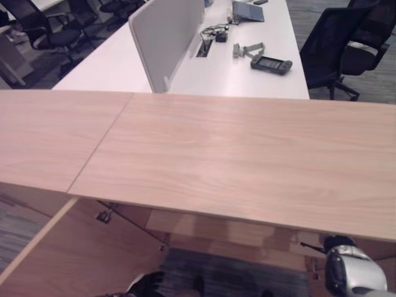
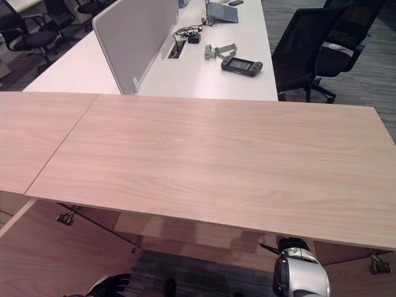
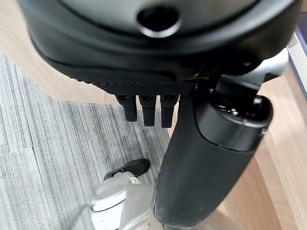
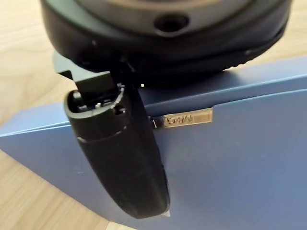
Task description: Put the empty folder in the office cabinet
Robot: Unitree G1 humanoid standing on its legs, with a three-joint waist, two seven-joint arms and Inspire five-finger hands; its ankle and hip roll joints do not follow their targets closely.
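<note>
A blue folder (image 4: 230, 163) with a small metal label holder rests against light wood in the right wrist view. My right hand (image 4: 120, 163) grips it, the thumb pressed flat on its cover and the fingers hidden behind it. The hand and folder sit low, under the front edge of the wooden office cabinet top (image 1: 235, 154). My left hand (image 1: 147, 283) hangs low at the cabinet's front over grey carpet, holding nothing, its fingers (image 3: 144, 112) relaxed.
An open wooden cabinet door (image 1: 68, 253) angles out at the lower left. Behind the cabinet stands a white desk (image 1: 247, 77) with a grey divider (image 1: 164, 37), a handheld device (image 1: 271, 64) and cables. A black office chair (image 1: 334, 43) is at the far right.
</note>
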